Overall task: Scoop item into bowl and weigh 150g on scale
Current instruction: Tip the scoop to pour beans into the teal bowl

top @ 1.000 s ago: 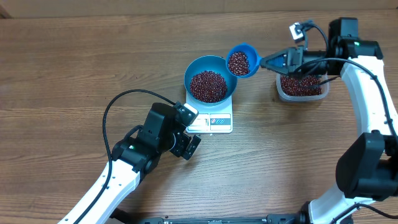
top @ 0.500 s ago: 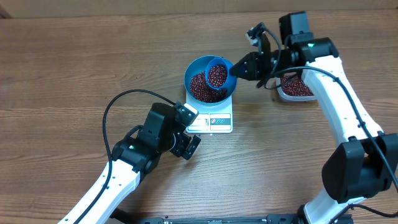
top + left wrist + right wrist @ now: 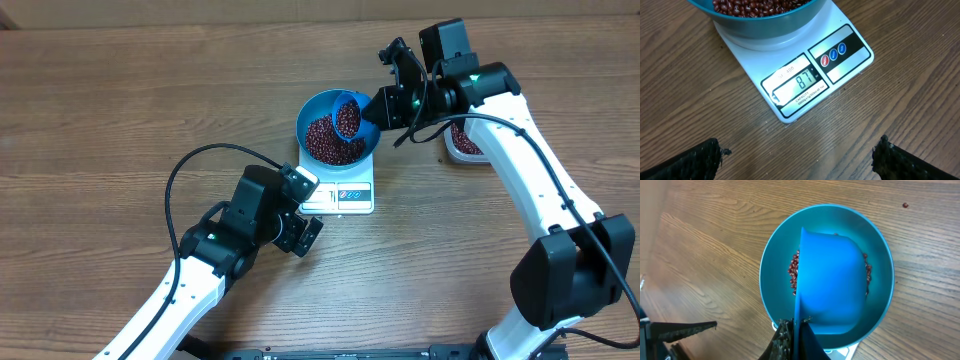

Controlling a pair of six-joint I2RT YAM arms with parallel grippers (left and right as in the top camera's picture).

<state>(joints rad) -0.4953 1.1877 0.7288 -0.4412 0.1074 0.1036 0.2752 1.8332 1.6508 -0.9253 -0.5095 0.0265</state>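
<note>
While the right gripper (image 3: 380,107), pinching the scoop (image 3: 347,116) handle, tips beans (image 3: 325,140) into the bowl (image 3: 306,118) sitting on the scale (image 3: 840,65), the left gripper (image 3: 797,152) hangs spread wide nearby; the display (image 3: 797,82) says 87, so I'd guess more scoops needed, gently

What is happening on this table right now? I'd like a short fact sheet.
Bowl: round bright blue bowl, sitting on the scale
Scale: flat white square kitchen scale, display shows 87
Beans: dark red-brown bean heap, inside the bowl
Scoop: small blue scoop, tipped over the bowl, beans in it
Right gripper: shut on the scoop's handle
Left gripper: open, empty, near the scale's display edge
</note>
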